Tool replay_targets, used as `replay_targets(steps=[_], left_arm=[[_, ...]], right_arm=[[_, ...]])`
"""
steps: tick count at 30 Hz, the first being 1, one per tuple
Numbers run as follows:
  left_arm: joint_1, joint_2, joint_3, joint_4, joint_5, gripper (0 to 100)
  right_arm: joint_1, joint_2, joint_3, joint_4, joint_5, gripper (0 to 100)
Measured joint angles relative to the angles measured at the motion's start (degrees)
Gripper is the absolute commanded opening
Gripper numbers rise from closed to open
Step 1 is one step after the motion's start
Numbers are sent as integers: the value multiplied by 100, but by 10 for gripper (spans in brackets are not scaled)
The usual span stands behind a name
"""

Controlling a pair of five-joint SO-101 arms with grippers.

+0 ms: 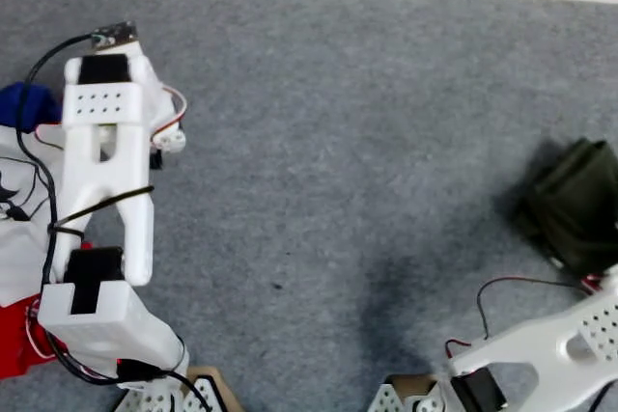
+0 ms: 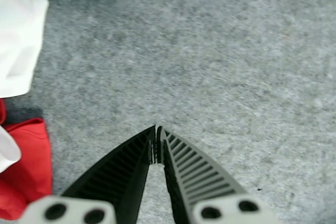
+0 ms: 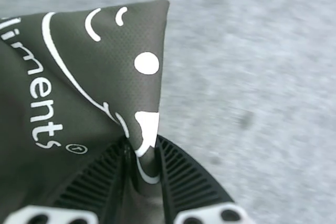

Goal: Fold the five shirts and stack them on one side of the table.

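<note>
Right jaws: the right gripper (image 3: 142, 142) is clamped shut on a fold of the dark shirt (image 3: 79, 77), the cloth pinched between the ribbed black fingers (image 3: 191, 174).
Cloth at the tips: a pointed corner of the fabric stands up past the fingertips, with the rest spreading off to one side.
Dark shirt, look: very dark olive-black, a fine dimpled weave, printed in white with curved strokes, a round dot and a line of lettering (too partial to make sense of).
Dark shirt, place: in the high view it is a bunched, rumpled lump (image 1: 575, 205) at the right edge of the table, throwing a soft shadow toward the middle.
Left jaws: the left gripper (image 2: 156, 129) is closed, tips meeting with only a hairline between them, and there is nothing in it.
Under the left jaws: bare grey covering of the table (image 1: 367, 123).
Near the left jaws: a white shirt (image 2: 18, 30) and a red shirt (image 2: 29, 174) lie off to one side, apart from the fingers; a lobe of white overlaps the red.
Left edge, high view: the white shirt (image 1: 19, 258) with black marks on it, the red shirt (image 1: 12, 340) nearer the arm bases, and a blue garment (image 1: 24, 103) farther back, all loosely heaped.
Arms: the left arm (image 1: 101, 171) stretches over that heap's inner edge; the right arm (image 1: 555, 344) sits low at the near right corner.
</note>
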Motion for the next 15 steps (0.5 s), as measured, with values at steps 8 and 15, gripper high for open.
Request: replay_targets(steps=[8,15], left_arm=[[316,0,264,0,62,34],[457,0,413,-79,62,37]], right_arm=[[1143,0,431,0,695,7],[2119,0,1723,-598,1424,7]])
